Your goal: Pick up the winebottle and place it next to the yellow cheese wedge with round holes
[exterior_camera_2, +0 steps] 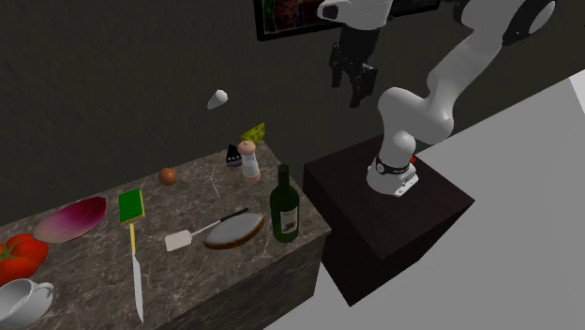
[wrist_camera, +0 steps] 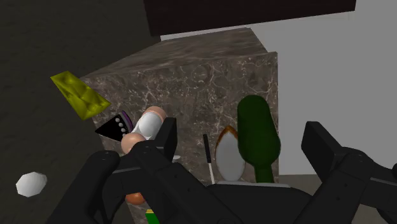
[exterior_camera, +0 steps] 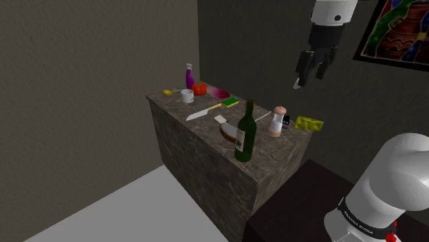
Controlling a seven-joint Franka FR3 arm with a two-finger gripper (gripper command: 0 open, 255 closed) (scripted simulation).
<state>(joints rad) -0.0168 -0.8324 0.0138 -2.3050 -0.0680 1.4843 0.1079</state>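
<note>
A dark green wine bottle (exterior_camera: 244, 134) with a pale label stands upright near the front corner of the marble counter (exterior_camera: 206, 148). It also shows in the second exterior view as the bottle (exterior_camera_2: 284, 206). The yellow cheese wedge (exterior_camera: 309, 124) sits by the wall at the counter's far corner, past a shaker. My black gripper (exterior_camera: 309, 69) hangs open high above that corner, well clear of everything. In the wrist view the gripper (wrist_camera: 242, 137) has its fingers spread, with the bottle (wrist_camera: 257, 137) far below between them and the cheese (wrist_camera: 79, 95) off to one side.
A white shaker (exterior_camera: 277, 122) with a tan top and a small dark object (exterior_camera: 287, 122) stand between bottle and cheese. A bread loaf (exterior_camera: 230, 134), spatula, knife (exterior_camera: 199, 113), sponge (exterior_camera: 230, 102), cup (exterior_camera: 187, 95), tomato and purple bottle (exterior_camera: 190, 74) fill the rest of the counter. A painting (exterior_camera: 395, 31) hangs on the wall.
</note>
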